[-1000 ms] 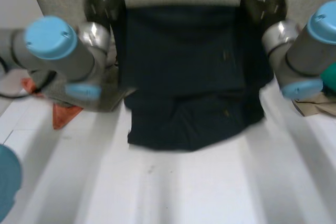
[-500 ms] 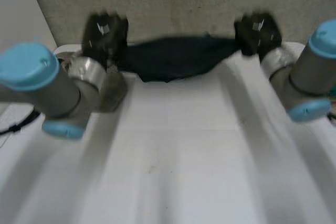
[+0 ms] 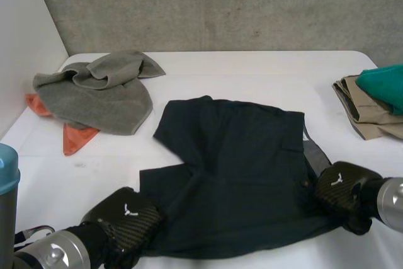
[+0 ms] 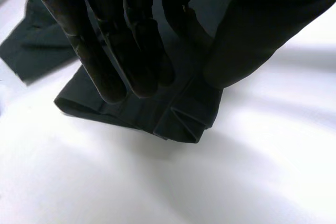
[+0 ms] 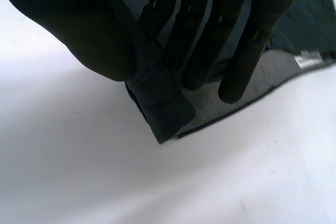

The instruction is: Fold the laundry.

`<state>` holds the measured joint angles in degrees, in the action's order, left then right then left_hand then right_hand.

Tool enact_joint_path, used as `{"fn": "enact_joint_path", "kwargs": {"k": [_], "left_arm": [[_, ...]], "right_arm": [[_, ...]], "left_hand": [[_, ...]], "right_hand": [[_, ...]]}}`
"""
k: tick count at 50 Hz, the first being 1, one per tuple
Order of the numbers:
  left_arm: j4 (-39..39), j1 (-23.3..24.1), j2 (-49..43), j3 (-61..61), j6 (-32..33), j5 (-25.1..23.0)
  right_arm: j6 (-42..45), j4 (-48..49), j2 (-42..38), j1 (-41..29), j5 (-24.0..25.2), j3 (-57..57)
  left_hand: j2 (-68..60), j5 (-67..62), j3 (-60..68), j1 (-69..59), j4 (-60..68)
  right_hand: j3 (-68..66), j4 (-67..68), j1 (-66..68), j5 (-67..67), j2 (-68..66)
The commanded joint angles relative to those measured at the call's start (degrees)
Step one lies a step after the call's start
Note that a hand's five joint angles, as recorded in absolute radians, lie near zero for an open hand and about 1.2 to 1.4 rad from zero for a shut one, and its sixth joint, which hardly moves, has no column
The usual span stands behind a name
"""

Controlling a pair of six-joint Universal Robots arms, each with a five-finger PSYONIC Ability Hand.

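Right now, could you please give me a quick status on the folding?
Near corners of dark garment pinched, one by left hand, one by right hand. Garment spread mid-table. To the sides, grey towel and tan pile lie clear of it.

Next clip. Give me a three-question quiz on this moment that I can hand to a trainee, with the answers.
1. True or false: the dark garment lies on the white table.
2. Where do the left hand and the right hand pinch it? A) one at each near corner B) both at its middle C) both at its far edge
3. What colour is the cloth that peeks out from under the grey towel?
Key: 1 true; 2 A; 3 orange.
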<state>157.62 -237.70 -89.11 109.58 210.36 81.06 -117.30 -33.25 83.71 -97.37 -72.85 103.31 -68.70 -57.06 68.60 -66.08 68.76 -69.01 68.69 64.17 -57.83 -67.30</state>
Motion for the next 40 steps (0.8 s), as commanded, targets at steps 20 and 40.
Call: {"fn": "enact_joint_path", "kwargs": {"k": [20, 40], "left_arm": [[33.24, -1.8, -41.11, -47.49, 4.26, 6.3], [40.57, -0.75, -53.9, -59.59, 0.84, 8.85]], "right_arm": [[-29.03, 36.65, -29.37, -7.21, -10.81, -33.76], [-33.86, 46.63, -39.08, -9.59, -17.33, -43.73]], "left_hand": [[-11.3, -12.94, 11.4, -13.92, 11.24], [58.7, 57.06, -58.6, 56.08, -58.76]], "right_hand": [[-10.99, 11.31, 15.83, -12.17, -12.7], [59.01, -58.69, -54.17, 57.83, 57.3]]}}
